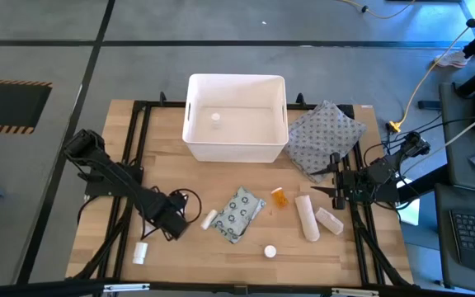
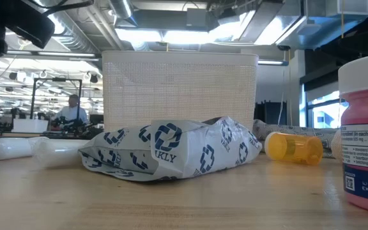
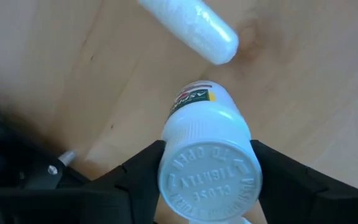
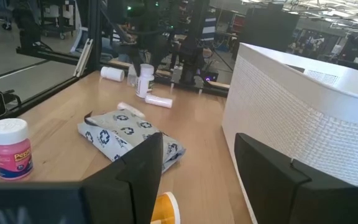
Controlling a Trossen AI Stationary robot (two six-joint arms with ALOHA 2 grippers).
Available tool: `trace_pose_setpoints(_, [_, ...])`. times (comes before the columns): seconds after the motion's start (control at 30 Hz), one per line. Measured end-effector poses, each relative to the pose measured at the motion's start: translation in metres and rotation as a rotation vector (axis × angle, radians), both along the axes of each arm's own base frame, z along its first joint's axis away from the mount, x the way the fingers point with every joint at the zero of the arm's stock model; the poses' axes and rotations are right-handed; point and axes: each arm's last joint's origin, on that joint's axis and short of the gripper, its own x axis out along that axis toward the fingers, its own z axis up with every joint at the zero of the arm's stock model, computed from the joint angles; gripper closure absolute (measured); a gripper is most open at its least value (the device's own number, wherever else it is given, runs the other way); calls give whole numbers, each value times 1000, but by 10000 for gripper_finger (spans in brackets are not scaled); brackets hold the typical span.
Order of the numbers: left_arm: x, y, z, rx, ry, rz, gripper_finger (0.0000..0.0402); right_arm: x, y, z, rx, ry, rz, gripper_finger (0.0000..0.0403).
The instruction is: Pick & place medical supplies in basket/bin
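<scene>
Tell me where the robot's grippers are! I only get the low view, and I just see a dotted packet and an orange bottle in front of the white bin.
Observer: The left gripper is low over the table's left side, shut on an upright white pill bottle.
Operator: Is the other one holding something too?
Observer: No. The right gripper is open with nothing between its fingers. It sits on the right side, next to two gauze rolls.
Operator: Is anything in the bin yet?
Observer: Yes, one small white item lies on the floor of the bin.
</scene>
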Motion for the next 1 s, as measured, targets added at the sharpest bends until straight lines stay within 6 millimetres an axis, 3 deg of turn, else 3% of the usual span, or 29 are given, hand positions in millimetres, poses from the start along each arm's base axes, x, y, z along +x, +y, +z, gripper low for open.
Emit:
trace_pose_setpoints(0.23, [16,0,30,-55,-104,-108,205,0,0,0,-3,0,0,201])
trace_pose_setpoints(0.4, [32,5,77,-39,-304,-268,195,0,0,0,-38,-1,2,201])
trace_pose_setpoints(0.57, [50,22,137,169,-541,-421,198,0,0,1,-54,-6,2,201])
trace_pose_setpoints(0.77, [64,68,199,602,-672,-386,196,0,0,1,-56,-6,2,201])
trace_pose_setpoints(0.9, [71,112,221,641,-672,-339,197,0,0,1,-55,-6,2,201])
trace_pose_setpoints(1.0, [75,153,227,601,-678,-285,197,0,0,1,-56,-6,2,201])
